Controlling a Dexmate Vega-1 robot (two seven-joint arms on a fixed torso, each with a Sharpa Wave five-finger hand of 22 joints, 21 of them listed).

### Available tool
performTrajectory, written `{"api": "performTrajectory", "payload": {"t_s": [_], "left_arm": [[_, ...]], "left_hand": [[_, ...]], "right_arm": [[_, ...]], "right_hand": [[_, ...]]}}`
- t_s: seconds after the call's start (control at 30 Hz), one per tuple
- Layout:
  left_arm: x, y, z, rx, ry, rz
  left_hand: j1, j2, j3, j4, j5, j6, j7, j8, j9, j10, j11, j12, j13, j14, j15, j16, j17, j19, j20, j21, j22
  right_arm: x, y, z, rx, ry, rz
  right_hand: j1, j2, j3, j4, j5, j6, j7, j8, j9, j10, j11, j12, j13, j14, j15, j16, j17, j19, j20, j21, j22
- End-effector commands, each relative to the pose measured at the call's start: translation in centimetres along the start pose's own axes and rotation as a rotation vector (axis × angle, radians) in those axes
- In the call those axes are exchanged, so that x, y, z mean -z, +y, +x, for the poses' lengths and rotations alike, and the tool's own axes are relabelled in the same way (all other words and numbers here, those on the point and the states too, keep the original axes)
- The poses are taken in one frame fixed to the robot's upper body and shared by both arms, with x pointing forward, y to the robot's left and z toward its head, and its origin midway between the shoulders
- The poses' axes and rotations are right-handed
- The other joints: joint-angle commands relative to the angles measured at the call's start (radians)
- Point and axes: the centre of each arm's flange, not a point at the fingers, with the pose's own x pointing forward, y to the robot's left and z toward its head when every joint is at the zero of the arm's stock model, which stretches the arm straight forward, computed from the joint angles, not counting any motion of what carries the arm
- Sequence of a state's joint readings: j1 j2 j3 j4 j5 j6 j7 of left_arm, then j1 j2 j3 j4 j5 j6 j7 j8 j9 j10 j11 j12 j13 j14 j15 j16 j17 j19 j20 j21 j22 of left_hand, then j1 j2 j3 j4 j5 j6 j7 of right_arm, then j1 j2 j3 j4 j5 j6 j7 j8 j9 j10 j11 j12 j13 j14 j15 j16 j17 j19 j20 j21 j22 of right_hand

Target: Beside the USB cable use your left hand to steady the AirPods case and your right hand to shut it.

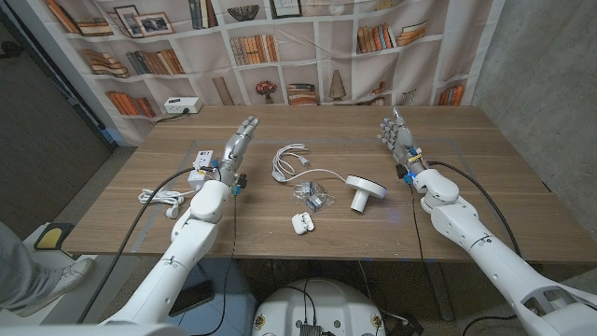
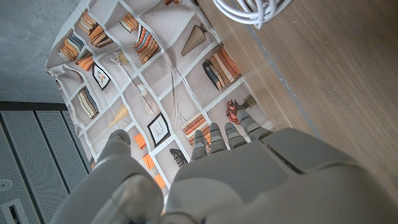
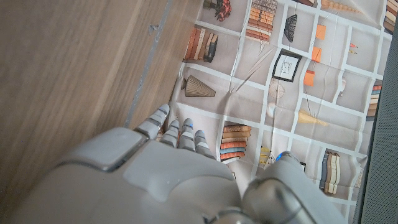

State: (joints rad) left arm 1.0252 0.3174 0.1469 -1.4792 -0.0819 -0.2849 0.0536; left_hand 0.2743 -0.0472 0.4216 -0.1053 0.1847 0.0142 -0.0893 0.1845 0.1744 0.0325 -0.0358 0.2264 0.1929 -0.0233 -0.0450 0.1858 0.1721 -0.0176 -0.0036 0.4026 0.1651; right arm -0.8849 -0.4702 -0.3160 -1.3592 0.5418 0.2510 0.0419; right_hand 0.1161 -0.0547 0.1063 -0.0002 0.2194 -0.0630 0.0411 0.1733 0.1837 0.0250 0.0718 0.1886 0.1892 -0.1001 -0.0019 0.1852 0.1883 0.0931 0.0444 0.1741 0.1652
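The AirPods case [image 1: 300, 222] lay open near the front edge of the wooden table [image 1: 485, 168], its lid up, touched by neither hand. Just behind it sat a small heap of clear-wrapped bits [image 1: 312, 195], and farther back the coiled white USB cable [image 1: 290, 160], whose loops also showed in the left wrist view [image 2: 249, 10]. A white round stand [image 1: 365, 189] lay tipped to the right of the heap.

The left hand [image 1: 239, 146] hung over the table's left half, fingers extended and apart, grasping nothing. The right hand [image 1: 398, 137] stood at the far right, fingers spread and pointing forward, likewise released. Both were well apart from the case.

A white adapter box [image 1: 202, 174] and a white cord [image 1: 160, 197] lay beside the left forearm. A bookshelf-printed backdrop [image 1: 308, 47] hung behind the table.
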Motion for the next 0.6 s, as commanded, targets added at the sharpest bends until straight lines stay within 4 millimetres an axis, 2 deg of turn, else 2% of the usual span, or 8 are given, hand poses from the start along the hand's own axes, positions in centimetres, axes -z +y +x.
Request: {"api": "performTrajectory", "payload": {"t_s": [0.03, 0.2, 0.27, 0.37, 0.43, 0.53, 0.6], "left_arm": [[-0.1, -0.4, -0.4, -0.003, -0.01, 0.004], [0.1, -1.0, -0.3, -0.004, -0.009, -0.048], [0.0, -1.6, -0.1, -0.009, -0.015, -0.066], [-0.5, -1.9, -0.2, 0.002, -0.011, -0.043], [-0.9, -2.0, -0.2, 0.007, -0.017, -0.016], [-0.8, -2.4, -0.5, -0.005, -0.014, -0.033], [-0.6, -2.8, -0.8, -0.009, -0.007, -0.056]], "left_hand": [[0.011, -0.002, 0.001, -0.007, -0.001, -0.006, -0.003, 0.0, 0.002, 0.007, 0.0, 0.004, 0.004, -0.002, -0.003, 0.002, 0.004, 0.003, 0.0, -0.006, 0.004], [0.012, -0.002, 0.001, -0.009, -0.001, -0.005, -0.003, 0.0, 0.002, 0.007, 0.0, 0.004, 0.004, -0.001, -0.003, 0.002, 0.004, 0.006, -0.003, -0.008, 0.004], [0.013, -0.002, 0.001, -0.009, -0.001, -0.005, -0.003, 0.0, 0.002, 0.008, 0.0, 0.004, 0.005, -0.001, -0.004, 0.002, 0.004, 0.007, -0.004, -0.009, 0.004], [0.013, -0.002, 0.001, -0.01, -0.001, -0.004, -0.002, 0.0, 0.002, 0.01, 0.0, 0.004, 0.005, 0.002, -0.003, 0.003, 0.004, 0.008, -0.004, -0.011, 0.004], [0.014, -0.002, 0.001, -0.01, -0.001, -0.005, 0.0, 0.0, 0.002, 0.01, 0.0, 0.004, 0.005, 0.001, -0.002, 0.003, 0.004, 0.009, -0.004, -0.012, 0.004], [0.014, -0.002, 0.0, -0.011, -0.001, -0.006, 0.0, 0.0, 0.002, 0.01, 0.001, 0.004, 0.005, 0.001, -0.002, 0.002, 0.004, 0.01, -0.004, -0.014, 0.004], [0.014, -0.002, 0.0, -0.012, -0.001, -0.008, 0.001, -0.001, 0.002, 0.01, 0.001, 0.004, 0.005, 0.0, -0.002, 0.002, 0.004, 0.009, -0.004, -0.015, 0.004]], "right_arm": [[-0.7, 0.3, -0.7, 0.005, 0.004, -0.011], [-1.3, 0.2, -1.7, 0.011, 0.0, -0.049], [-1.1, 0.1, -1.9, -0.006, -0.014, 0.025], [-1.6, -0.4, -2.0, -0.006, 0.024, -0.083], [-1.5, -0.3, -2.3, 0.017, -0.001, -0.011], [-2.3, -0.5, -2.5, 0.006, -0.012, -0.055], [-2.1, -0.7, -2.7, 0.007, -0.013, -0.014]], "right_hand": [[0.014, -0.003, 0.003, -0.005, 0.0, -0.008, 0.002, 0.003, 0.004, -0.007, 0.004, 0.001, 0.003, -0.01, -0.002, 0.001, 0.004, -0.009, -0.002, 0.005, 0.005], [0.014, -0.002, 0.002, -0.006, 0.0, -0.009, 0.002, 0.007, 0.004, -0.002, -0.001, 0.005, 0.003, -0.009, -0.006, 0.003, 0.005, -0.021, -0.001, 0.003, 0.005], [0.014, -0.002, 0.002, -0.007, 0.0, -0.009, 0.002, 0.008, 0.004, 0.001, -0.004, 0.007, 0.003, -0.004, -0.009, 0.005, 0.005, -0.026, -0.001, 0.002, 0.005], [0.015, -0.002, 0.002, -0.007, 0.0, -0.005, 0.003, 0.011, 0.004, 0.005, -0.002, 0.008, 0.003, -0.003, -0.009, 0.006, 0.005, -0.027, 0.0, 0.003, 0.005], [0.014, -0.002, 0.001, -0.008, -0.001, -0.005, 0.003, 0.012, 0.004, 0.009, -0.003, 0.01, 0.003, 0.004, -0.008, 0.009, 0.005, -0.024, 0.004, 0.005, 0.004], [0.015, -0.003, 0.0, -0.009, -0.002, -0.011, 0.0, 0.011, 0.004, 0.006, -0.009, 0.009, 0.003, 0.003, -0.01, 0.009, 0.005, -0.021, 0.006, 0.008, 0.004], [0.015, -0.004, -0.001, -0.01, -0.002, -0.014, -0.001, 0.011, 0.004, 0.003, -0.01, 0.008, 0.003, 0.0, -0.013, 0.008, 0.005, -0.022, 0.006, 0.008, 0.004]]}}
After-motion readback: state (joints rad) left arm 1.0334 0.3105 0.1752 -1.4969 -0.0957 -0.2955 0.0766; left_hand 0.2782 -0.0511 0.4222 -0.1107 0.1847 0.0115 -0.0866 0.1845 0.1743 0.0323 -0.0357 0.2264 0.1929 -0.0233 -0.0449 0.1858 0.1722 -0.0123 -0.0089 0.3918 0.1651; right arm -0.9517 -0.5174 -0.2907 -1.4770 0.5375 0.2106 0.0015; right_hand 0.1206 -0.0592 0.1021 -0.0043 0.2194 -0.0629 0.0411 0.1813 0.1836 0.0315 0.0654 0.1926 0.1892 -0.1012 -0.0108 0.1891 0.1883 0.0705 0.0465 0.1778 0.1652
